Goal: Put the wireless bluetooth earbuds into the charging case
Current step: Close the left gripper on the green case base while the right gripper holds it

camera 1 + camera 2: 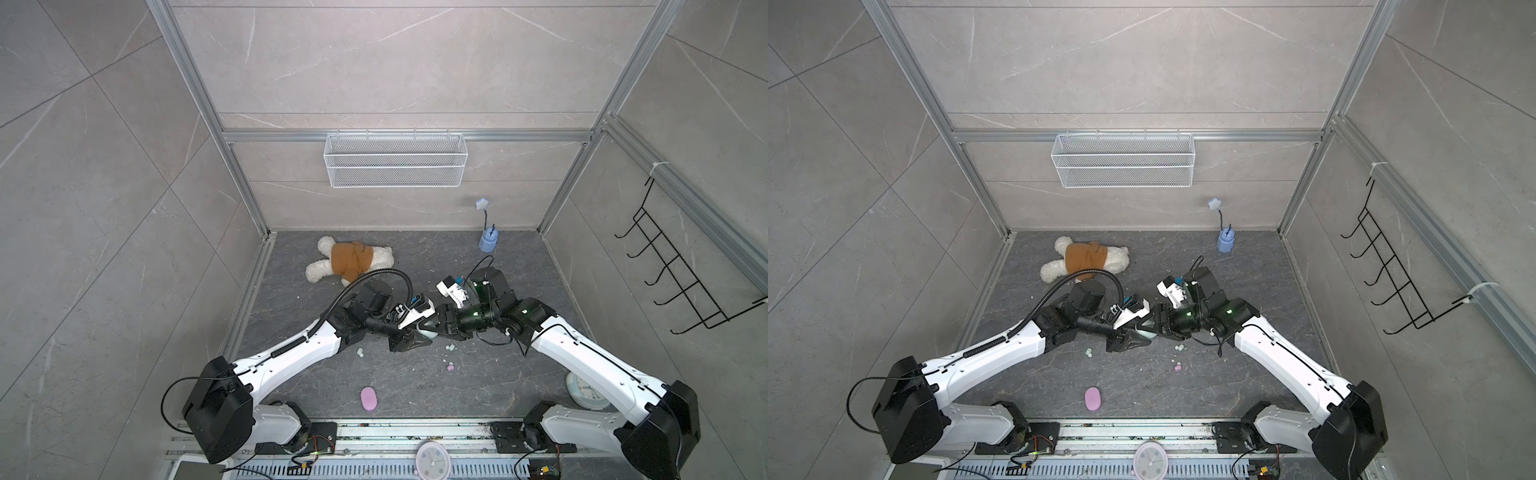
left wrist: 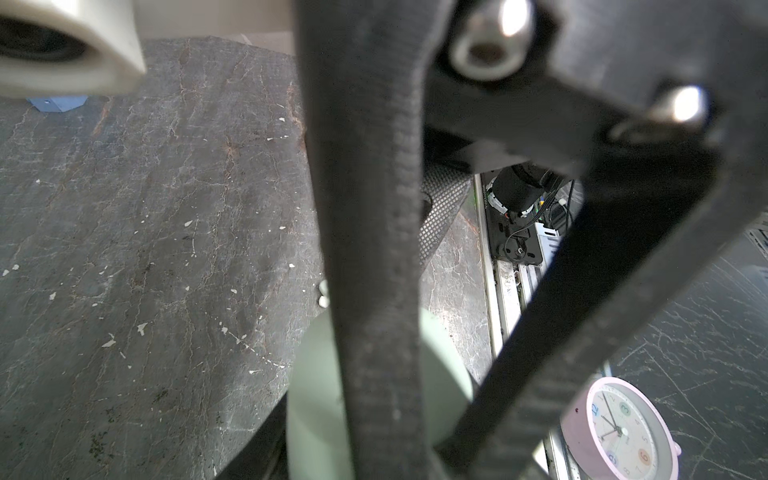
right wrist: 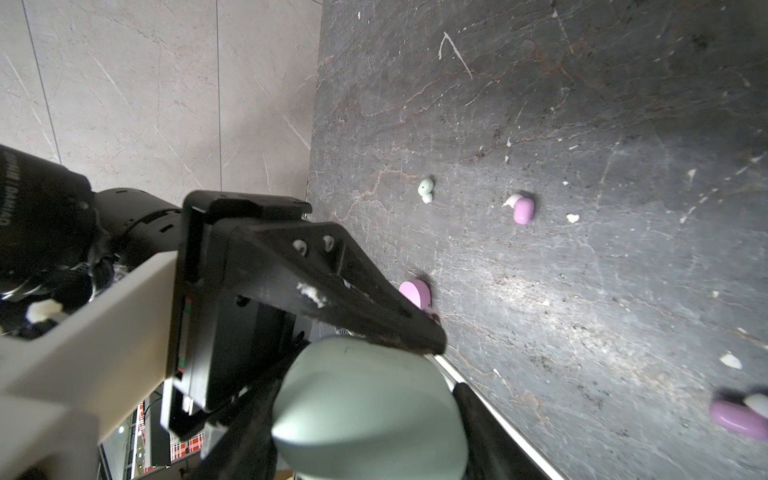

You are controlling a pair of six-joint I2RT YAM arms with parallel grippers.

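Note:
A mint green charging case [image 1: 428, 331] [image 1: 1144, 331] hangs above the middle of the floor, and both grippers meet on it. My right gripper [image 3: 370, 436] is shut on the case [image 3: 365, 407], a finger on each side. My left gripper [image 2: 432, 457] is shut on the same case [image 2: 311, 395], one fingertip [image 3: 415, 332] pressing its top edge. Mint earbuds [image 1: 360, 353] [image 1: 449, 347] and a lilac earbud [image 1: 450, 367] lie loose on the floor. In the right wrist view a mint earbud [image 3: 426, 189] and lilac earbuds [image 3: 523, 210] [image 3: 735, 415] show.
A shut lilac case [image 1: 369, 399] [image 3: 415, 293] lies near the front. A teddy bear [image 1: 349, 259] is at the back left and a blue holder [image 1: 487, 243] at the back right. A pale blue clock [image 1: 584, 390] and a pink clock [image 1: 432, 459] sit by the front rail. White specks litter the floor.

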